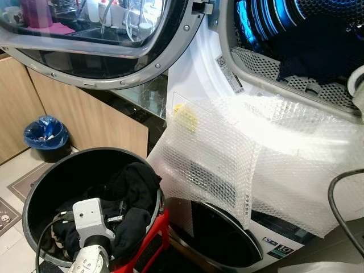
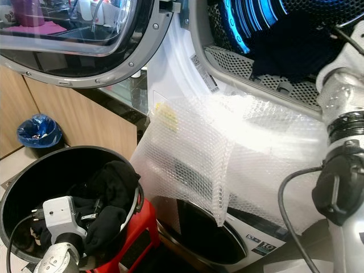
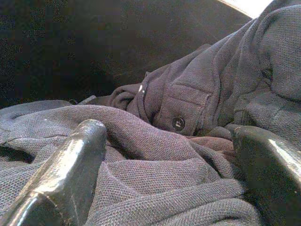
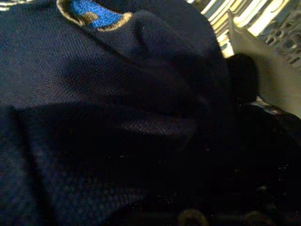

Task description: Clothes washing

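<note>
A round black basket (image 1: 34, 190) stands on a red stool (image 1: 157, 230) at the lower left, with dark clothes (image 1: 135, 183) piled in it. My left arm reaches down into the basket. My left gripper (image 3: 169, 186) is open, its two fingers (image 3: 70, 165) pressed into a dark blue polo shirt (image 3: 188, 113) with a button showing. The washer drum (image 1: 267, 28) is at the upper right with a dark garment (image 1: 318, 57) inside. My right arm (image 2: 341, 102) reaches into the drum; the right wrist view has navy fabric (image 4: 94, 70) with a blue logo very close.
The round washer door (image 1: 102, 62) hangs open at the upper left. Bubble wrap (image 1: 239, 153) drapes from the drum's lip over the lower machine's door (image 1: 219, 233). A small bin with a blue liner (image 1: 46, 136) stands by the wooden cabinets. A black cable (image 1: 341, 193) loops at the right.
</note>
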### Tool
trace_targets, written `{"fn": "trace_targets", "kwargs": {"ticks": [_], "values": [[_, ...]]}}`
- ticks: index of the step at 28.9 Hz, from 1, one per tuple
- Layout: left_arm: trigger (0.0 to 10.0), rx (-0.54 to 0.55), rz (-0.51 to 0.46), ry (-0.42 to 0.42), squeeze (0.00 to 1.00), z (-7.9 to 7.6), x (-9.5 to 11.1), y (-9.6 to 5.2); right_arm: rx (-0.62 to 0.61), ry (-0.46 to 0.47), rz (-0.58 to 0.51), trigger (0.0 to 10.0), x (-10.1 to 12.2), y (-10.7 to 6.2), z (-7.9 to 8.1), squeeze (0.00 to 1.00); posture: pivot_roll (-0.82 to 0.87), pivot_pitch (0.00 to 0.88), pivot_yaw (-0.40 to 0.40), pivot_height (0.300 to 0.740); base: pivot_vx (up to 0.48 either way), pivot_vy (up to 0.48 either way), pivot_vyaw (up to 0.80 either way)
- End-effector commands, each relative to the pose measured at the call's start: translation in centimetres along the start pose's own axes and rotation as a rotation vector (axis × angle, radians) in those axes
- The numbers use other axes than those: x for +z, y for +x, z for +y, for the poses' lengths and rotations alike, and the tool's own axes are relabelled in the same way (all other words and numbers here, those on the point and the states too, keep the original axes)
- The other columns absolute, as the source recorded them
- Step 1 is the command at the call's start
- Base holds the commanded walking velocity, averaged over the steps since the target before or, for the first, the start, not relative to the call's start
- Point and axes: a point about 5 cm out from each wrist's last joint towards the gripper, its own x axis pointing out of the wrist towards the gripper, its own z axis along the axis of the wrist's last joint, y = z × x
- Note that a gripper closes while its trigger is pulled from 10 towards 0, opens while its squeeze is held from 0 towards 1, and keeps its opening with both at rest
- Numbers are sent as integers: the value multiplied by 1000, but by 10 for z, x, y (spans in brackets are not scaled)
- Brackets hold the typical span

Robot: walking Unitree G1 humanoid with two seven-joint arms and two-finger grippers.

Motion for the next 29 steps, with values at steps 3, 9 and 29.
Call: {"fn": "trace_targets", "kwargs": {"ticks": [3, 9, 29], "values": [[10000, -61, 181, -2, 0, -11, -38, -7, -10, 30, 79, 10000, -14, 2, -16, 0, 62, 120, -211, 740, 0, 0, 0], [10000, -73, 182, 5, 0, -12, -37, -3, 392, 34, 190, 10000, -29, -8, 3, 0, 36, 119, -203, 740, 0, 0, 0], [10000, -93, 189, 3, 0, -15, -39, 1, 597, -147, 127, 10000, -27, -56, -35, 0, -8, 118, -199, 740, 0, 0, 0]]}}
